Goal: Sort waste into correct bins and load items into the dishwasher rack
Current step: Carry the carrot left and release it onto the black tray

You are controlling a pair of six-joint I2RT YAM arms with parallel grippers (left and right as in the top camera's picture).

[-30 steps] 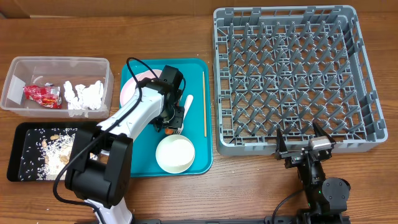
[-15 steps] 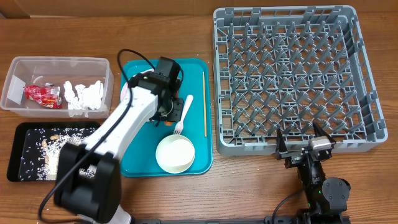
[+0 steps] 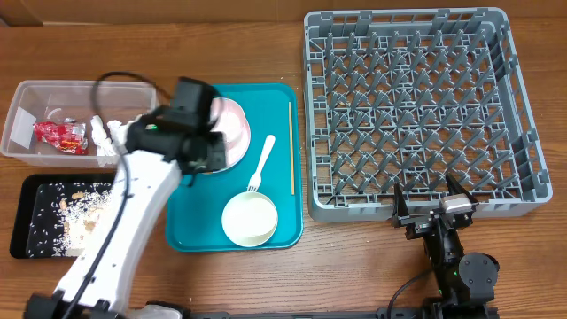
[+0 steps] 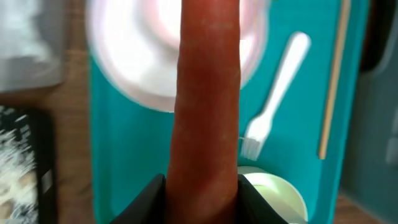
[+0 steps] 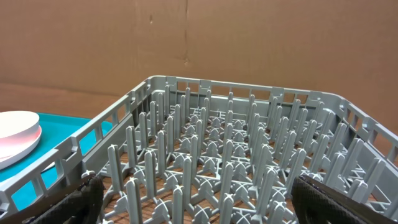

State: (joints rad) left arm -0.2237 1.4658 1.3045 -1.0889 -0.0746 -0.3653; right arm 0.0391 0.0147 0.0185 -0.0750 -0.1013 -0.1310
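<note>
Wooden table (image 3: 266, 44), brown cardboard wall (image 5: 249, 43) behind, soft even light

The tub (image 3: 84, 86) sits behind the shallow tray (image 3: 18, 221); the serving tray (image 3: 195, 221) lies between them and the rack (image 3: 310, 106).

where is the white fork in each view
overhead: fork on the teal tray, right of the white plate
left wrist: fork right of the held carrot
right wrist: not in it
shared landmark: the white plate, in all three
</note>
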